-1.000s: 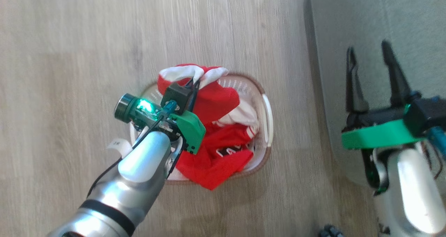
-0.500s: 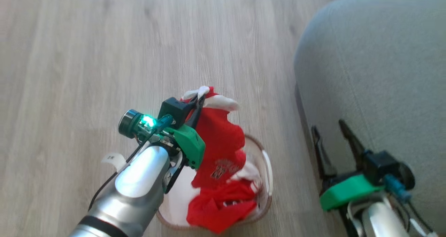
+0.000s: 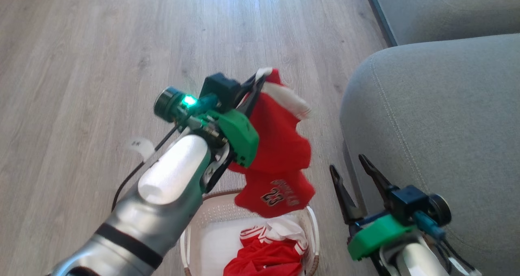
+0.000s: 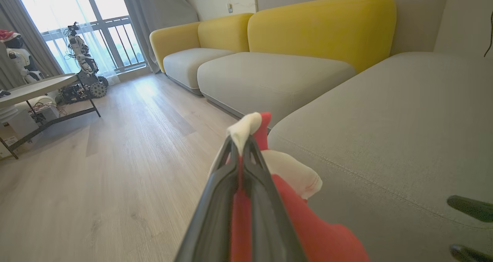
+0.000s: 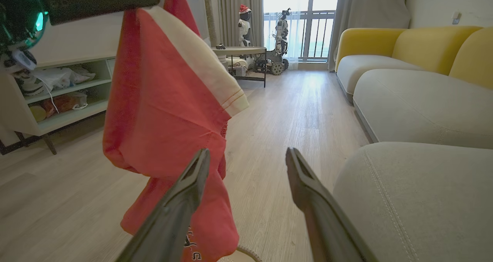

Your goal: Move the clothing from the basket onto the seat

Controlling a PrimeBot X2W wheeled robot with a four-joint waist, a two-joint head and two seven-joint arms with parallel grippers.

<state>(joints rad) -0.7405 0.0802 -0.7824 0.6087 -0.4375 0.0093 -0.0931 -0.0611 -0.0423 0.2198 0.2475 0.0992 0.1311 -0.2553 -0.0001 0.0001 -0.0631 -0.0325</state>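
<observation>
Red number-23 garment [image 3: 280,146] is clamped at its white trim by left jaws, hung above basket [image 3: 313,231]. More clothing [image 3: 264,259] is seen inside basket. Beside seat [image 3: 438,126], right jaws are spread wide, empty.

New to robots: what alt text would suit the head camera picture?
The left gripper is shut on a red jersey numbered 23, dangling above a cream basket holding more red clothing. The open right gripper hovers beside a grey sofa seat, over a wood floor.
</observation>
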